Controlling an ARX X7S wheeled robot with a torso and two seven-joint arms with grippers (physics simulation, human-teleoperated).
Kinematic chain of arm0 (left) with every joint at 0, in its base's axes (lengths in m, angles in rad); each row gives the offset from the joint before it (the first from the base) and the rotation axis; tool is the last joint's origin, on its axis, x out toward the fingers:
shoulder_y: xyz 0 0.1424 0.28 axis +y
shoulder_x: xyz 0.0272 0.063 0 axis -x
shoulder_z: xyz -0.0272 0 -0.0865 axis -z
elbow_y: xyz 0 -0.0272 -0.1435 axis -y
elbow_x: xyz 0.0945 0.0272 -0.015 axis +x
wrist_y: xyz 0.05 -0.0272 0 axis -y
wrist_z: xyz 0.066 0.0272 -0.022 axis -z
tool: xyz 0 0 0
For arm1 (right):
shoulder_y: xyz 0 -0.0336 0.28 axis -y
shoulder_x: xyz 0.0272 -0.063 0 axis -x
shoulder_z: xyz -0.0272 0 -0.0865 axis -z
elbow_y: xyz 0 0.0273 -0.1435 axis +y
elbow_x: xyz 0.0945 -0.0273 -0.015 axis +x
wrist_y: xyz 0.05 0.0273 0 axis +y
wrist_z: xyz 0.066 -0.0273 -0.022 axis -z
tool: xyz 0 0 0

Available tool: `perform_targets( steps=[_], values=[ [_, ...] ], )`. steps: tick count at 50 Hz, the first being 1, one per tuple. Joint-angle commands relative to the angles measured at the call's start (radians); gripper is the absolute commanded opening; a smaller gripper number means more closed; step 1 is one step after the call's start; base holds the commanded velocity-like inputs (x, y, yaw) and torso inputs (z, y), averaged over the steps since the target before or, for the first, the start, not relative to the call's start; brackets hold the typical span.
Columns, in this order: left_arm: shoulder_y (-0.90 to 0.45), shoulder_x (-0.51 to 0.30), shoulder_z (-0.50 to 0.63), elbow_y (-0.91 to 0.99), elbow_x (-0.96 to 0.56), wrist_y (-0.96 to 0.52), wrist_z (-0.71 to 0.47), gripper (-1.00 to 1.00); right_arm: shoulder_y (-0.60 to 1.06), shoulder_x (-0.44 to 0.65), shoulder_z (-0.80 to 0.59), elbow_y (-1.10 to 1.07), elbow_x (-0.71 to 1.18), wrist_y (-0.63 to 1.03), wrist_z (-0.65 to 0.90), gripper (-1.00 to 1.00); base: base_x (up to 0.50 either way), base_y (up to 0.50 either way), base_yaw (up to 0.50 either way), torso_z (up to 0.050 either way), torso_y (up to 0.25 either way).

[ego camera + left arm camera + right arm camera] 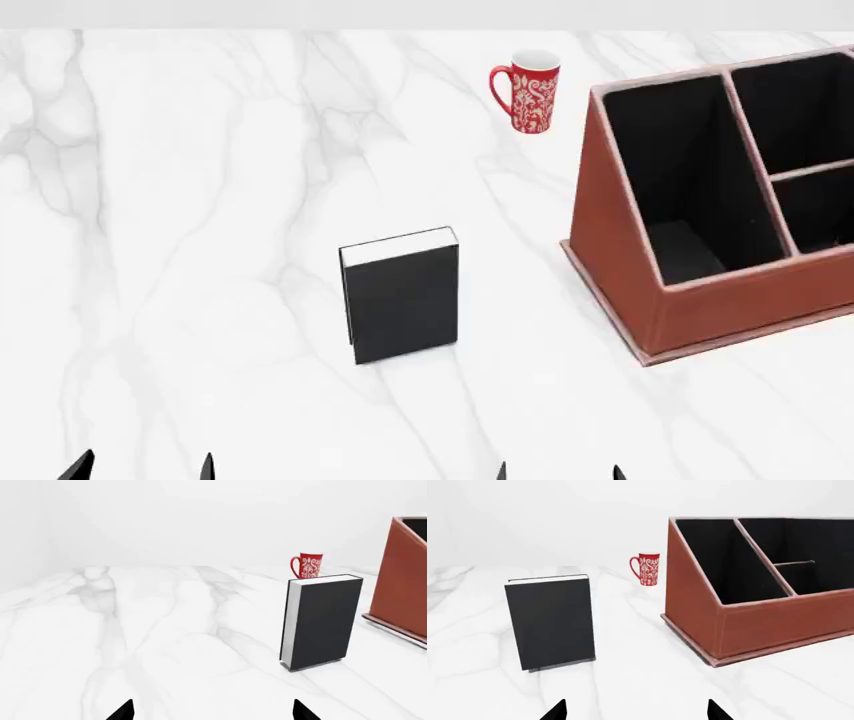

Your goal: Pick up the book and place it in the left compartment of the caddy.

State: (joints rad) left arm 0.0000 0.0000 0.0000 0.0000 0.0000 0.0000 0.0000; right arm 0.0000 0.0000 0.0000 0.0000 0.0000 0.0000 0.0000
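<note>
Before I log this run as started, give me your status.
Both grippers open, empty, left and right. Book upright on the table, untouched. Caddy left compartment empty. Mug far back, not in the way.

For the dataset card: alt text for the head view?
A thick black hardcover book stands upright on a white marble table, left of a reddish-brown leather-like caddy with black compartments. A red patterned mug stands behind them; both grippers' open fingertips show at the bottom edge.
</note>
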Motion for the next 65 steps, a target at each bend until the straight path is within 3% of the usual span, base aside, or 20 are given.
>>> perform_targets(
  steps=[1, 17, 25, 26, 29, 34, 44, 54, 65],
  values=[
    [0.001, -0.015, 0.019, 0.001, -0.015, -0.001, -0.020, 1.00, -0.002, 0.016, -0.024, 0.003, 0.002, -0.007, 0.026, 1.00, 0.00, 0.00, 0.00, 0.000, 0.000],
    [-0.001, -0.056, 0.072, 0.008, -0.027, -0.022, -0.084, 1.00, -0.005, 0.055, -0.073, 0.001, 0.023, -0.018, 0.086, 1.00, 0.00, 0.00, 0.00, 0.000, 0.000],
    [0.004, -0.078, 0.103, 0.123, 0.024, -0.092, -0.127, 1.00, -0.016, 0.069, -0.063, -0.123, 0.084, 0.058, 0.092, 1.00, 0.00, 0.00, 0.00, 0.000, 0.000],
    [0.001, -0.028, 0.053, 0.008, 0.030, -0.043, -0.052, 1.00, -0.001, 0.028, -0.033, -0.001, 0.044, 0.014, 0.018, 1.00, 0.00, 0.00, 0.00, 0.000, 0.000],
    [0.004, -0.035, 0.059, 0.009, 0.020, -0.027, -0.065, 1.00, -0.011, 0.037, -0.044, -0.005, 0.036, -0.012, 0.039, 1.00, 0.00, 0.00, 0.00, 0.000, 0.000],
    [-0.024, -0.047, 0.075, 0.034, 0.046, -0.139, -0.105, 1.00, -0.005, 0.041, -0.019, -0.052, 0.121, 0.055, 0.045, 1.00, 0.00, 0.00, 0.00, 0.000, 0.000],
    [-0.049, -0.068, -0.021, 0.387, -0.054, -0.296, -0.150, 1.00, 0.050, 0.074, 0.027, -0.404, 0.198, 0.291, 0.134, 1.00, 0.00, 0.00, 0.00, 0.000, 0.000],
    [-0.097, -0.134, -0.019, 0.692, 0.000, -0.502, -0.181, 1.00, 0.150, 0.094, 0.093, -0.700, 0.346, 0.567, 0.226, 1.00, 0.00, 0.00, 0.00, 0.000, 0.000],
    [-0.102, -0.183, 0.014, 0.965, 0.087, -0.669, -0.215, 1.00, 0.230, 0.113, 0.179, -0.900, 0.489, 0.758, 0.313, 1.00, 0.00, 0.00, 0.00, 0.000, 0.000]
  ],
)
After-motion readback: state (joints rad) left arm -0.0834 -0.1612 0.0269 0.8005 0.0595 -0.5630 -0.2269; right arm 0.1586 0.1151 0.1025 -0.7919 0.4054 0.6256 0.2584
